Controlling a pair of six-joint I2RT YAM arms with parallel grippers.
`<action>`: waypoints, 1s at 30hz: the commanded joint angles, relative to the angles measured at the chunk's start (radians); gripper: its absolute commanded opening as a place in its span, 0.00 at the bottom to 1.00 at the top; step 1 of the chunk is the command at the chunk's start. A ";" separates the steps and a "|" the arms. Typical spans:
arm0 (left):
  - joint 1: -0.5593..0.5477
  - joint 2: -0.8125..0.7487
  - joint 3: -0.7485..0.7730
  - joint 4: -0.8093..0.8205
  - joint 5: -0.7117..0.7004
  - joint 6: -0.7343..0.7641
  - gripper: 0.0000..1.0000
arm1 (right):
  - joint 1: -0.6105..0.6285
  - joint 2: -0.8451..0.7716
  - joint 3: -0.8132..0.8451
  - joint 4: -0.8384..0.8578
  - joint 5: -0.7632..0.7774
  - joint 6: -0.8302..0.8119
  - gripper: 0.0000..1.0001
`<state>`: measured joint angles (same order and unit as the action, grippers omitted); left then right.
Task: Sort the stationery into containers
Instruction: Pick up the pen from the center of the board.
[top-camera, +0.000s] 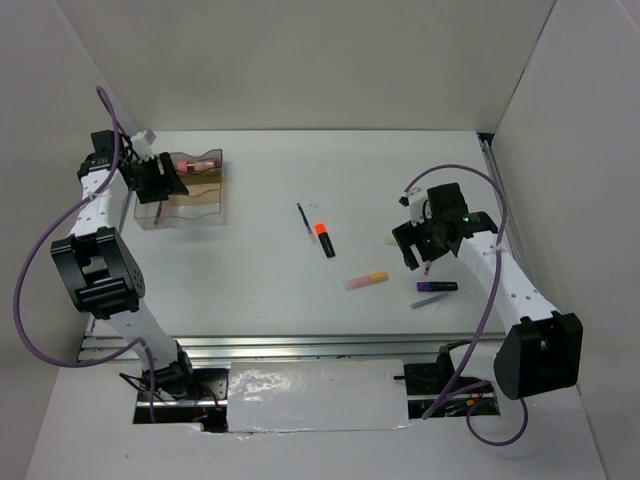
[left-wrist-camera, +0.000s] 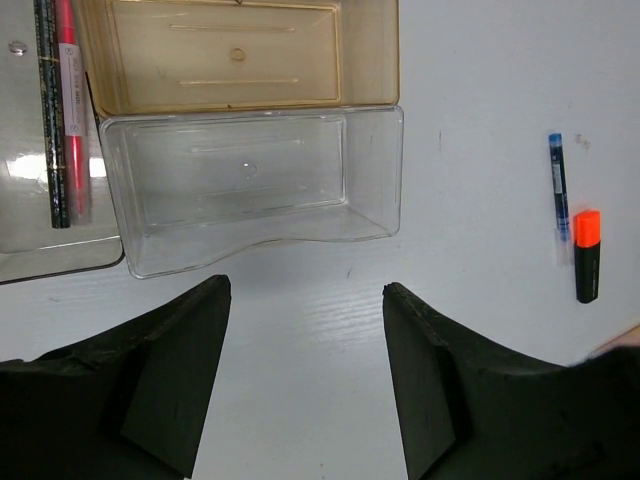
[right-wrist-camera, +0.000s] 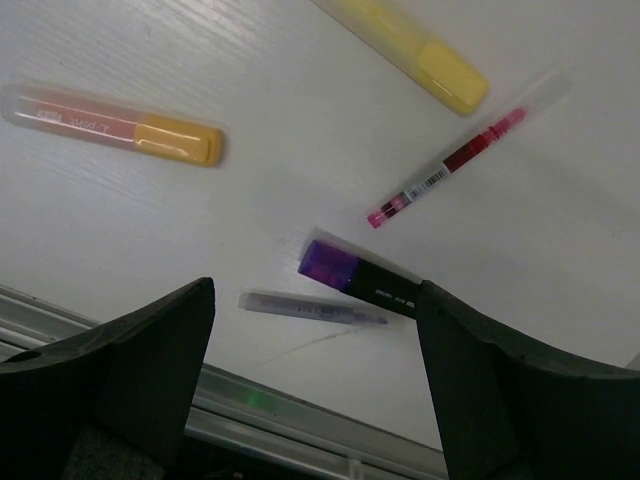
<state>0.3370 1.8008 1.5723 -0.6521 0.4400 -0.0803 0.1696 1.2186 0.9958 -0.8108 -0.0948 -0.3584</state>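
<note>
The clear organiser tray (top-camera: 205, 195) stands at the far left, with a pink-capped tube (top-camera: 197, 162) in it. My left gripper (top-camera: 160, 185) is open and empty above the tray's near side (left-wrist-camera: 250, 185). A thin red pen (left-wrist-camera: 70, 110) and a dark pencil (left-wrist-camera: 45, 110) lie in a left compartment. My right gripper (right-wrist-camera: 315, 287) is open and empty over the purple marker (right-wrist-camera: 360, 277) and a thin lilac pen (right-wrist-camera: 312, 308). The yellow-pink marker (right-wrist-camera: 110, 122), the pale yellow stick (right-wrist-camera: 415, 50) and a thin red pen (right-wrist-camera: 465, 160) lie nearby.
An orange-capped black highlighter (top-camera: 325, 240) and a thin blue pen (top-camera: 303, 220) lie mid-table; both also show in the left wrist view, the highlighter (left-wrist-camera: 588, 255) next to the pen (left-wrist-camera: 557, 185). The table's metal front rail (right-wrist-camera: 280, 410) runs just below the right gripper.
</note>
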 joint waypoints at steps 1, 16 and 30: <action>0.020 -0.011 0.008 0.057 0.065 -0.036 0.74 | -0.012 0.009 0.040 0.016 0.007 0.111 0.86; 0.066 -0.015 -0.072 0.111 0.114 -0.081 0.73 | -0.192 0.335 0.149 0.073 0.089 0.542 0.57; 0.083 -0.001 -0.110 0.137 0.129 -0.079 0.72 | -0.236 0.498 0.178 0.105 0.135 0.544 0.57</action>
<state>0.4168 1.8008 1.4635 -0.5457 0.5377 -0.1623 -0.0544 1.6974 1.1145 -0.7467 0.0204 0.1677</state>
